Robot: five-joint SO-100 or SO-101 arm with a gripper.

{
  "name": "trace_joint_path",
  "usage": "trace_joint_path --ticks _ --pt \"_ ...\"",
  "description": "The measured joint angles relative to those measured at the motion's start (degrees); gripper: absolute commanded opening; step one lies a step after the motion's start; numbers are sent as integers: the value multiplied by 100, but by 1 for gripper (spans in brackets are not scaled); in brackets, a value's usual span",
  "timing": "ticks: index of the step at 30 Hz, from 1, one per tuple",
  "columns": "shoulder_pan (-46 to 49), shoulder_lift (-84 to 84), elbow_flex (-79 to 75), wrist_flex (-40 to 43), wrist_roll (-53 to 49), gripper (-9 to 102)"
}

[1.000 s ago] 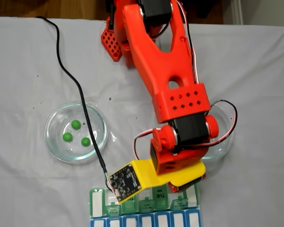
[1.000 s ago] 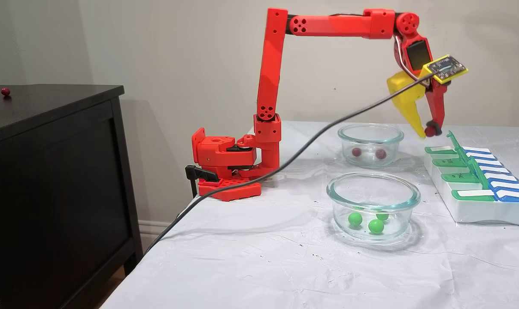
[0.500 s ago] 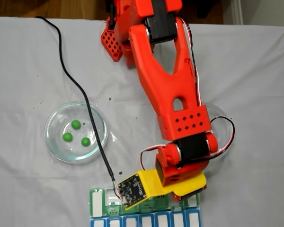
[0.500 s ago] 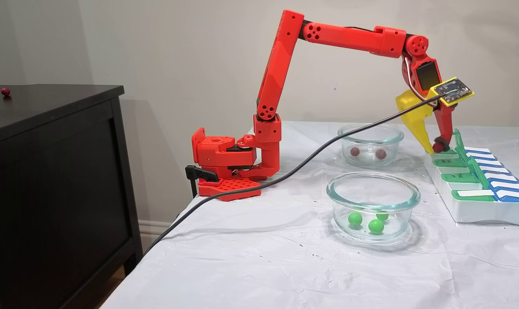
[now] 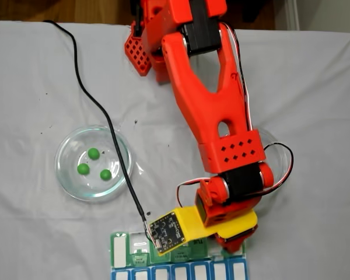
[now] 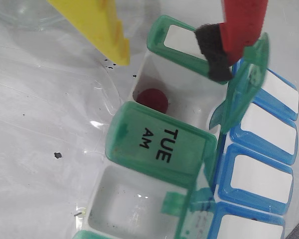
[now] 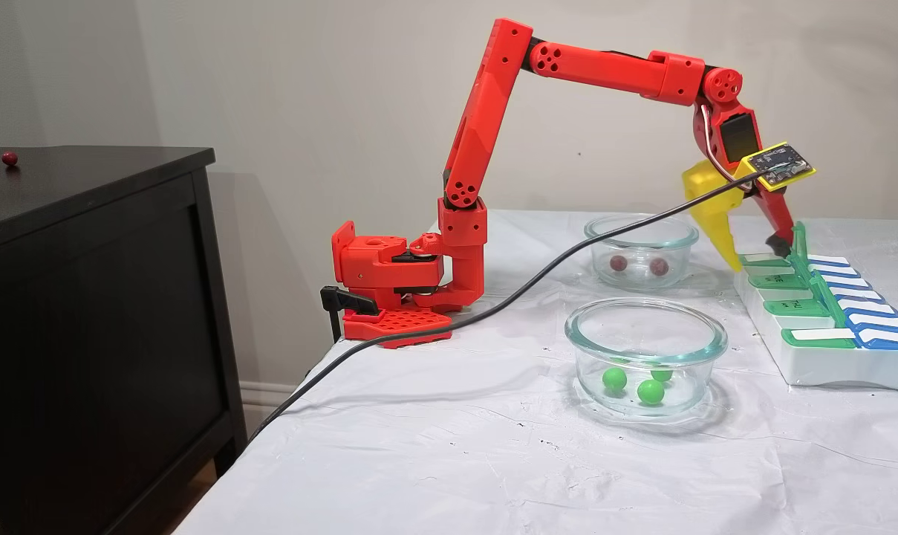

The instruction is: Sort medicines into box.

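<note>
My gripper (image 6: 173, 56) spread wide, holding nothing, above the pill organizer (image 6: 154, 144), dark red ball (image 6: 151, 100) resting in the open white compartment just beyond the TUE AM lid (image 6: 159, 144), three green balls (image 7: 636, 382) in the near glass bowl (image 7: 645, 327)

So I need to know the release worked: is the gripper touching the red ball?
Apart. The wrist view shows the red ball lying in an open compartment, clear space between it and both fingers of the gripper.

One ball (image 6: 153, 99) in the box (image 6: 139, 209), in the compartment beside the TUE lid (image 6: 159, 144).
</note>
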Motion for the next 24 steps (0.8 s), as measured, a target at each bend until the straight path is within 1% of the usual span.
trace_joint_path --ticks 4,6,8,11,15,17,20,24 --pt "-79 448 -105 677 -114 0" --pt "-246 633 -378 1257 -237 0" --pt "-519 861 -510 1819 -404 0" --pt "-1028 1099 -510 2312 -606 0" --pt "-1775 1230 -79 2391 -773 0" --pt "-1969 1230 114 2382 -809 0" --pt "-2109 1222 422 2224 -853 1" --pt "-2118 993 510 2109 -905 8"
